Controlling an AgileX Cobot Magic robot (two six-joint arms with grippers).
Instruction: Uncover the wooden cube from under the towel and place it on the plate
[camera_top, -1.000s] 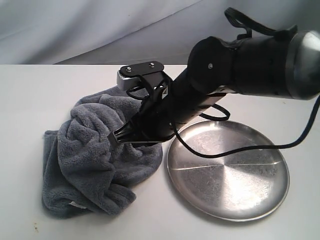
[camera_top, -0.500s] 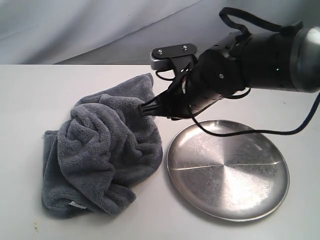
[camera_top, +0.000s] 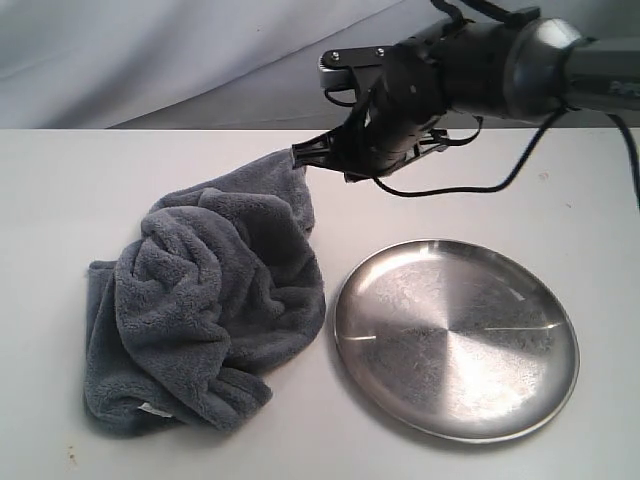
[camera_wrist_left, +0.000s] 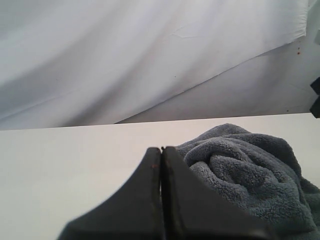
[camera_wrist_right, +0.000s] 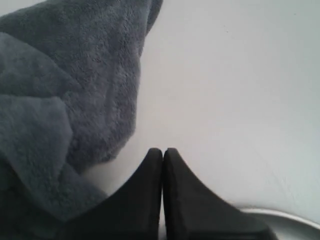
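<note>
The dark grey towel (camera_top: 210, 300) lies bunched on the white table, left of the silver plate (camera_top: 455, 340). No wooden cube shows in any view; it is hidden. My right gripper (camera_top: 298, 157) hangs just beyond the towel's far corner, shut with nothing between its fingers. In the right wrist view the gripper (camera_wrist_right: 162, 151) is over bare table, with the towel (camera_wrist_right: 60, 90) on one side and the plate's rim (camera_wrist_right: 280, 215) at the edge. My left gripper (camera_wrist_left: 161, 150) is shut and empty, well above the table with the towel (camera_wrist_left: 250, 170) some way ahead; the exterior view does not show it.
The right arm (camera_top: 470, 70) and its black cable (camera_top: 520, 170) reach in over the back of the table, behind the plate. A pale cloth backdrop (camera_top: 200, 60) rises behind the table's far edge.
My right gripper has drawn back from over the towel's middle toward the far right. The towel's far corner stayed as it was.
</note>
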